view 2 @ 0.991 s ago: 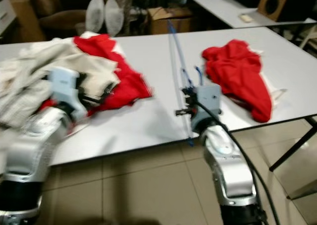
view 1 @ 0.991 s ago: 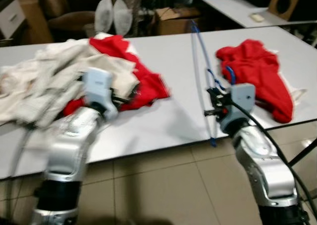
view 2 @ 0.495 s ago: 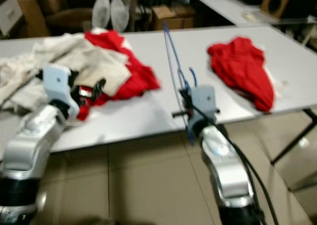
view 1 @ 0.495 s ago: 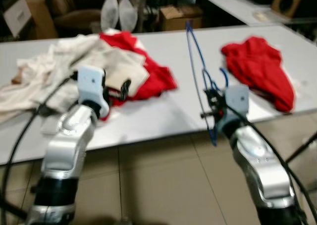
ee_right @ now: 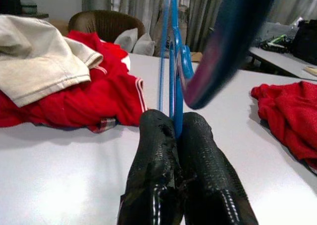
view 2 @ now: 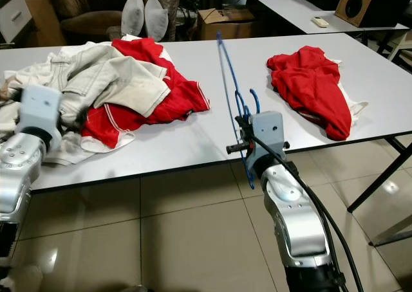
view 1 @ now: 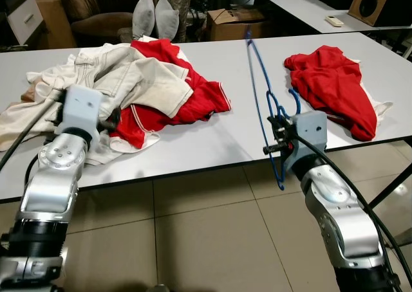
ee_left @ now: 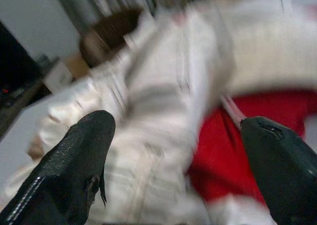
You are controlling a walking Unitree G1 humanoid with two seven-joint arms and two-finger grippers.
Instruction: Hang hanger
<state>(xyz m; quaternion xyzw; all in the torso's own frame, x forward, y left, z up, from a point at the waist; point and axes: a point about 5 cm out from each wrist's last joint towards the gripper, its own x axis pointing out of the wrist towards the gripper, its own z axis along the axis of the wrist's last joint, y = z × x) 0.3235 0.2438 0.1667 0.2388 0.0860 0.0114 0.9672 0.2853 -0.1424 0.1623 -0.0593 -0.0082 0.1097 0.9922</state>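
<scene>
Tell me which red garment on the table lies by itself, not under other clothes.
The red garment on the robot's right side of the white table. The other red garment lies partly under a cream garment.

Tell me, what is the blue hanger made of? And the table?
The hanger looks like thin wire with a glossy blue coating, or maybe plastic: it is very slim and shines a little. The right gripper pinches it. The table seems a smooth grey-white laminate top with a dark edge; it reflects light softly. What lies underneath I cannot tell.

Head eyes look down across the table [view 1: 212, 144]; wrist cameras sit close, sharing its clothes pile [ee_left: 163, 111].
</scene>
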